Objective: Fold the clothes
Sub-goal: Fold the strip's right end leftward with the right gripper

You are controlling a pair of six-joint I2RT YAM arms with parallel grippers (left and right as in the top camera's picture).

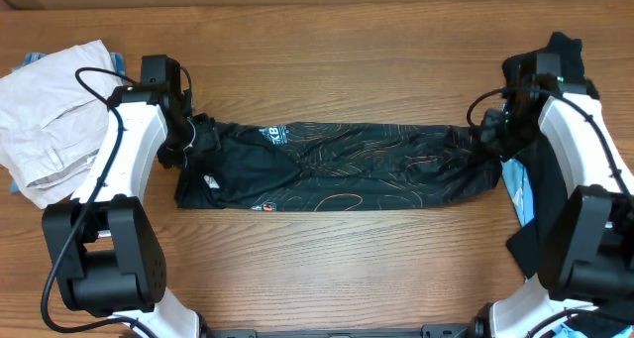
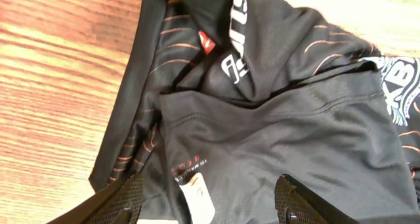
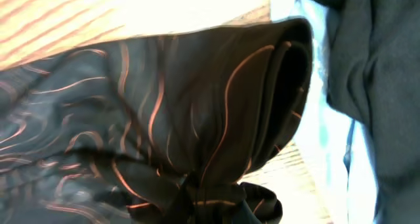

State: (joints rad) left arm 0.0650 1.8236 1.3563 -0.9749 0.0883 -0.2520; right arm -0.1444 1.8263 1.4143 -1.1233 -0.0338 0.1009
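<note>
Your left hand (image 2: 209, 201) hangs spread over the black short-sleeved sports jersey with thin orange contour lines (image 1: 337, 165), lying as a long band on the wood-grain surface (image 1: 327, 269); your right hand (image 1: 492, 130) pinches its bunched right end.

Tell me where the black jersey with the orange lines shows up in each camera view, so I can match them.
Overhead: the jersey lies as a long band across the middle of the table.
Left wrist: it fills most of the picture, with bare wood at left.
Right wrist: its folded end fills the left and centre.
Shared landmark: the jersey's thin orange lines against the wooden tabletop.
</note>
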